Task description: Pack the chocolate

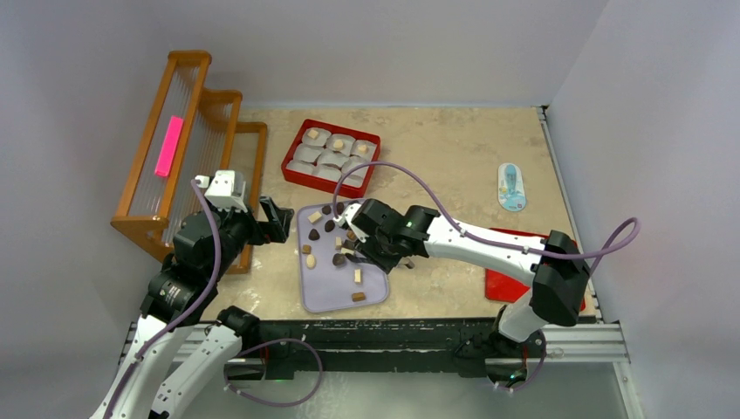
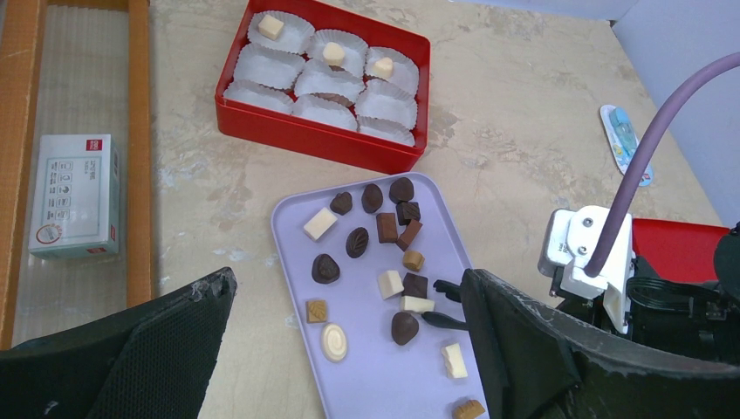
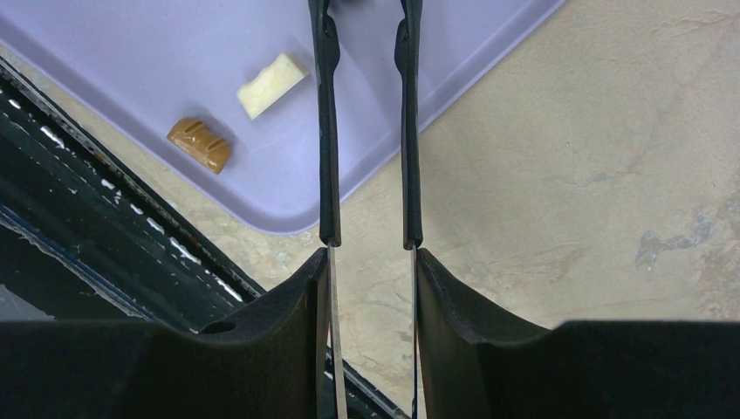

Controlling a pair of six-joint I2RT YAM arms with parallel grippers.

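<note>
The right hand [image 3: 371, 255] is clenched on the black tongs [image 3: 326, 131], one pad pressed against each blade. In the right wrist view the blades run up the middle of the frame with a clear gap between them, so the grip seems to steady the tool without closing it. The tips are out of that view. In the left wrist view they show at the right edge of the tray [image 2: 384, 384], next to a white block, with nothing seen between them.

Most of the chocolate [image 2: 325, 269] lies loose on this lavender tray at lower centre of the left wrist view, in dark, tan and cream pieces spread in one layer. Two more pieces sit near the tray's corner at upper left of the right wrist view. The red box [image 2: 314, 144] stands at the top of the frame, just beyond the tray. It is lined with paper cups [image 2: 262, 65]; three cups along the far side each hold a pale piece, and the rest look empty. Packing is therefore at an early stage.

The left hand [image 1: 279, 218] is released and empty. Its fingers spread wide at the tray's left edge, apart from it, and its camera looks over both tray and box.

The likely next step is a pick with the tongs. The pieces near the tips sit close together, so a neighbour may get nudged.
</note>
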